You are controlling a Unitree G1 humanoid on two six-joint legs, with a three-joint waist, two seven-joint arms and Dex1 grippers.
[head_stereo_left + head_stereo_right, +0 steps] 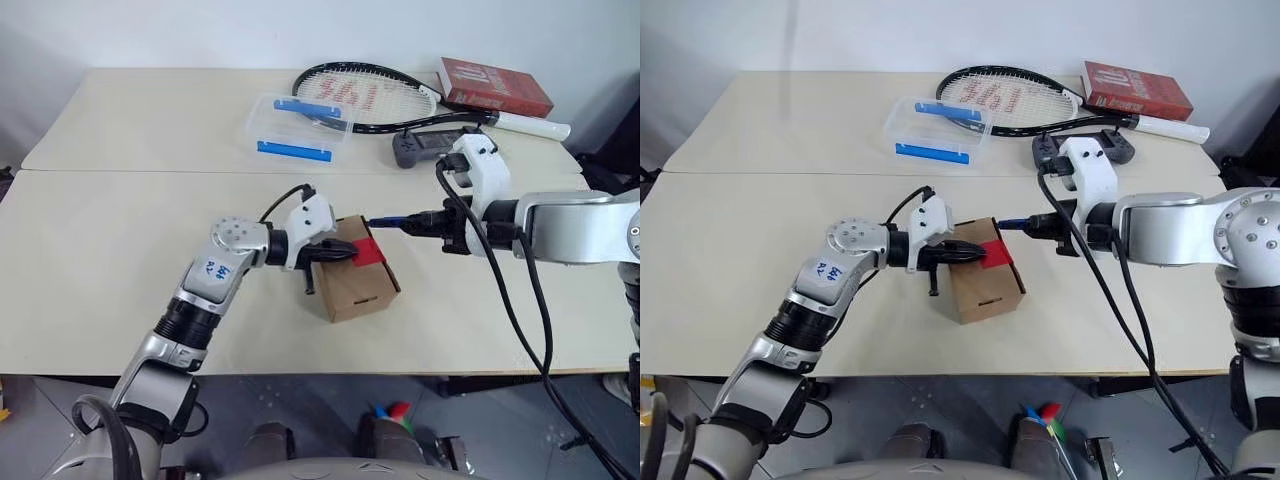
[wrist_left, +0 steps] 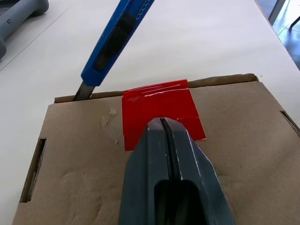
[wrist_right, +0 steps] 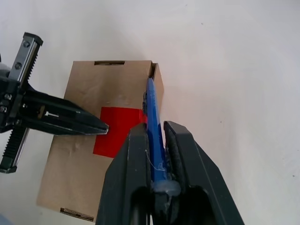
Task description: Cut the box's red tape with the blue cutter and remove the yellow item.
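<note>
Box (image 1: pixel 352 270) sits mid-table, pinned by the closed left gripper (image 2: pixel 164 124) pressing on the red tape (image 2: pixel 159 110). Right gripper (image 3: pixel 157 133) clamps the blue cutter (image 3: pixel 153 126), blade at the flap seam. Cutting is in hand; next, draw the blade through the tape.

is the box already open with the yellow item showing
No: the box has its top flap flat and the red tape in place, with the blue cutter at its edge.
</note>
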